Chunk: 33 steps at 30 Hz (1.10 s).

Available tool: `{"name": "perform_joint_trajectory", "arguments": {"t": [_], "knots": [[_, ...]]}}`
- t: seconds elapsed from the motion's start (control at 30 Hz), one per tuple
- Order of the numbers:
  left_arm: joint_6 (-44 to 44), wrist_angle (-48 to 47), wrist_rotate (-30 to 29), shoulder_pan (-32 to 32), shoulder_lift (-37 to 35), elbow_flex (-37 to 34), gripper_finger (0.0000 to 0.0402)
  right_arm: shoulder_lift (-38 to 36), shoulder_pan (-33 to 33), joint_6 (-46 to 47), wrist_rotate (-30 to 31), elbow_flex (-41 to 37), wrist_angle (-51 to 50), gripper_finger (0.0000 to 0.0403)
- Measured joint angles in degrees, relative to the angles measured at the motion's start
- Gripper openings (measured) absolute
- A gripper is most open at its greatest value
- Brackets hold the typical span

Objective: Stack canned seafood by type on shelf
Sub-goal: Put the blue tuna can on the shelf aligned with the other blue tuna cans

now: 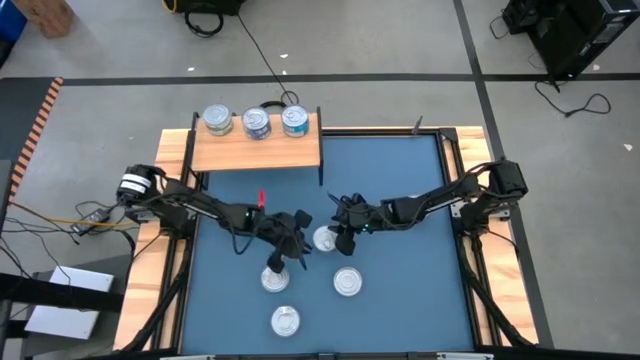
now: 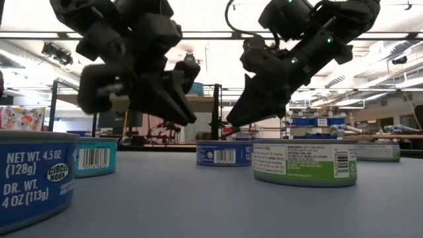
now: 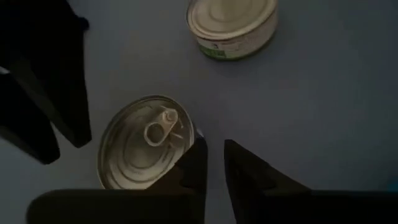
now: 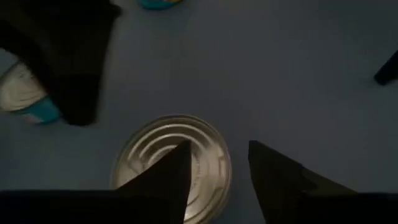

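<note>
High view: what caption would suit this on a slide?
Two robot arms meet over the blue table, left gripper and right gripper flanking a can; three cans line the shelf.
</note>
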Motion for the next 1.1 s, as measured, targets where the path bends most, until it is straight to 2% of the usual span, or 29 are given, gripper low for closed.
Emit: {"name": "perform_joint_trajectory", "arguments": {"t": [0.17, 0.37, 0.53, 0.6, 0.87, 1.1], "knots": [[2.1, 2.1, -5.9, 0.0, 2.9, 0.0, 0.0075, -2.0, 1.2, -2.1, 0.1, 0.0, -1.6, 0.0174], [7.3, 7.5, -6.2, -0.3, 6.7, 0.0, 0.0075, -3.5, 2.6, -4.6, 3.0, 0.0, -3.2, 0.0172], [9.5, 7.9, -7.6, -0.4, 7.9, 0.1, 0.0073, -3.6, 2.7, -4.9, 3.3, 0.0, -4.3, 0.0171], [9.5, 7.5, -9.7, -0.4, 7.9, 0.1, 0.0066, -3.6, 2.7, -5.2, 3.4, 0.0, -4.3, 0.0172], [9.4, 7.7, -12.2, -0.4, 8.1, 0.1, 0.0007, -3.6, 2.7, -5.3, 3.4, 0.0, -4.2, 0.017], [10.4, 5.7, -15.7, -0.8, 8.2, 1.3, 0.0003, -3.6, 4.9, -11.3, 3.9, 0.0, -4.1, 0.0174]]}}
